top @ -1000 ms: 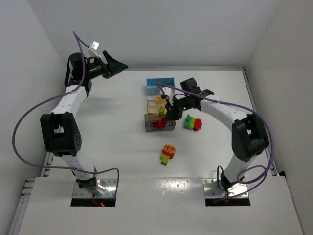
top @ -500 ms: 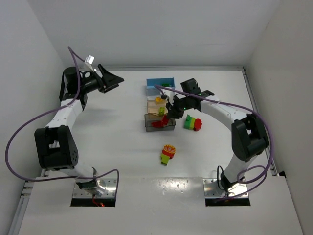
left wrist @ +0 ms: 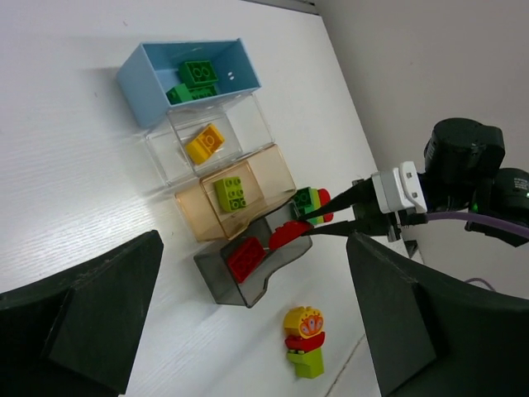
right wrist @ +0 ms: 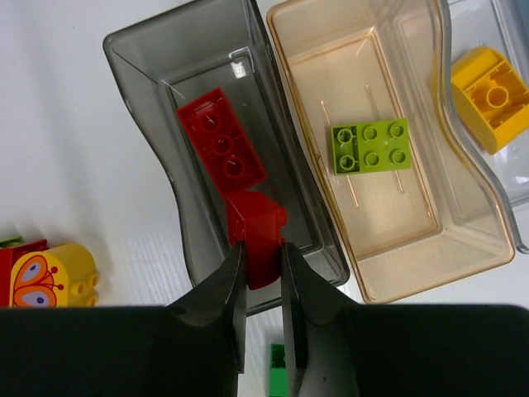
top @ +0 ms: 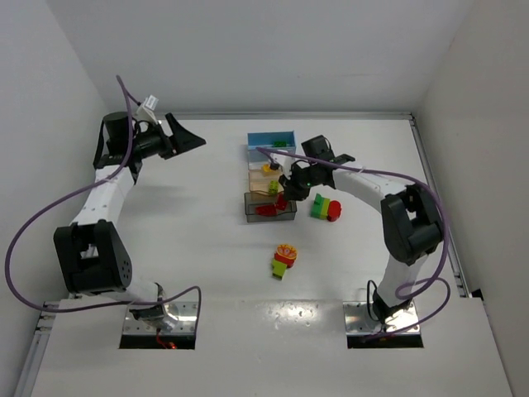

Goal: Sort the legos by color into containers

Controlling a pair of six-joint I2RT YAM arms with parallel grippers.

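The right gripper (right wrist: 260,252), nearly closed, pinches one curved red brick (right wrist: 256,222) over the near rim of the grey bin (right wrist: 207,66). One flat red brick (right wrist: 221,139) lies just ahead of its fingertips. To its right there are three more bins:

- The tan bin (right wrist: 331,74) holds one lime brick (right wrist: 371,145).
- The clear bin (left wrist: 248,124) holds one yellow brick (left wrist: 205,142).
- The blue bin (left wrist: 145,70) holds two green bricks (left wrist: 192,81).

Two mixed clumps (top: 283,259) (top: 325,207) sit on the table. The left gripper (top: 192,141) gapes wide and holds nothing.

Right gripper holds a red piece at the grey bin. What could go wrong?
The right gripper holds the red piece near the wall of the grey bin beside the tan bin; released, it might catch the rim or tip into the wrong bin.
It is pinched by one end only, so it may slip early.
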